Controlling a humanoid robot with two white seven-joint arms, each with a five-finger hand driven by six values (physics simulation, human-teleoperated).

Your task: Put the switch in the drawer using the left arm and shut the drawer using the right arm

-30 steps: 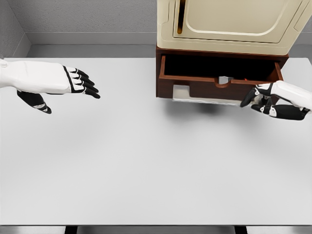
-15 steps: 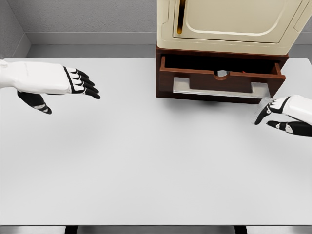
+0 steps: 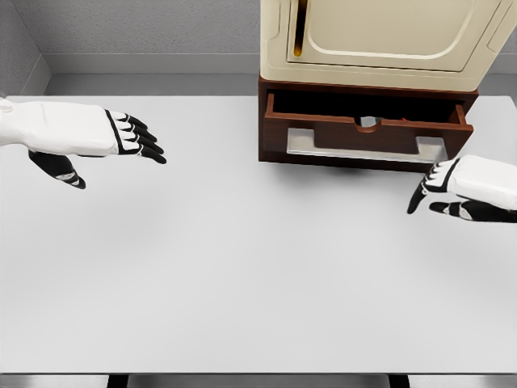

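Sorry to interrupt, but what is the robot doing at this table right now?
Neither hand holds anything. The brown drawer under the cream cabinet is only partly open. The right hand hovers open over the white table, just in front of the drawer's right end and not touching it. The left hand hangs open at the far left. Part of the switch is visible inside the drawer.

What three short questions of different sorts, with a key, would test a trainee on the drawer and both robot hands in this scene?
1. True or false: the drawer is fully shut.
2. Which robot hand is nearer the drawer? A) left robot hand B) right robot hand
3. Fill in: the drawer sits under a cream ____.

Key:
1. False; it stands partly open, with a dark gap behind its front.
2. B; it hovers just below the drawer's right end, not touching it.
3. cabinet.
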